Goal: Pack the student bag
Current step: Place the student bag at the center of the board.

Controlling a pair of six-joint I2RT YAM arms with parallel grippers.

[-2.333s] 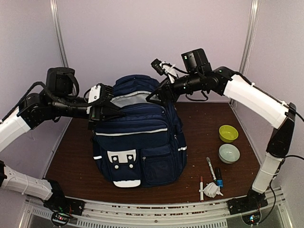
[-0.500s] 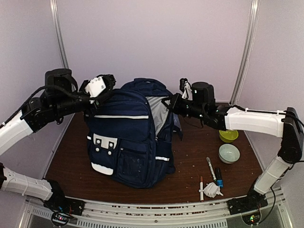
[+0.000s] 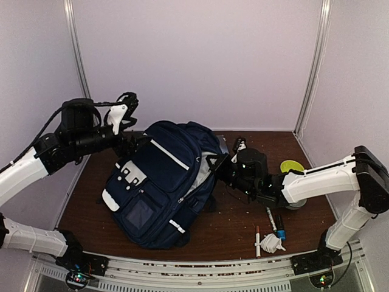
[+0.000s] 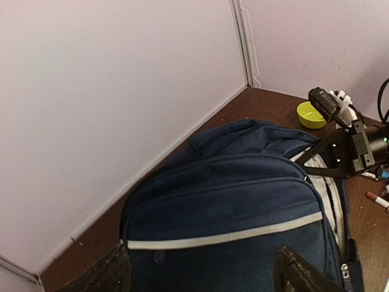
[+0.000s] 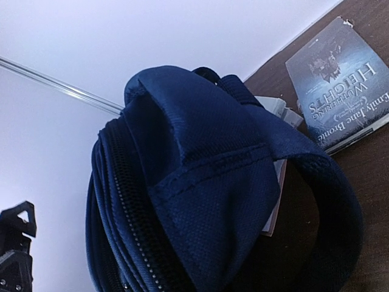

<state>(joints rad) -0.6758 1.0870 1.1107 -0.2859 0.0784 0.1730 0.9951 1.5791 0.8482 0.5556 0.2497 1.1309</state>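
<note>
The student bag [image 3: 159, 185], a navy backpack, lies tipped over at the middle of the brown table [image 3: 243, 228]. Its top points toward 1 o'clock and its base toward 7 o'clock, with the front pocket facing up. A thin white stripe [image 3: 173, 155] crosses the front, and white buckle patches [image 3: 130, 176] sit on the flap toward 9 o'clock. The main compartment gapes along the 3 o'clock side, showing grey lining.

The left gripper [image 4: 206, 277] hangs at the bag's 11 o'clock with its jaws spread wide. In its wrist view one finger shows at either side above the bag's upper panel; whether they touch the fabric cannot be told. The right gripper [image 3: 213, 162], at the bag's 3 o'clock, is pinched closed on the edge of the opening beside the grey lining.

A paperback [image 5: 340, 85] lies flat on the table just past the bag's top, at about 1 o'clock. Its cover reads "WUTHERING HEIGHTS" and "Emily Jane Brontë".

A lime-green bowl [image 3: 292, 166] stands at the table's 3 o'clock. Toward 5 o'clock lie a black-capped marker [image 3: 270, 216], a red-capped marker [image 3: 258, 237] and a bundled white cable [image 3: 271, 244].
</note>
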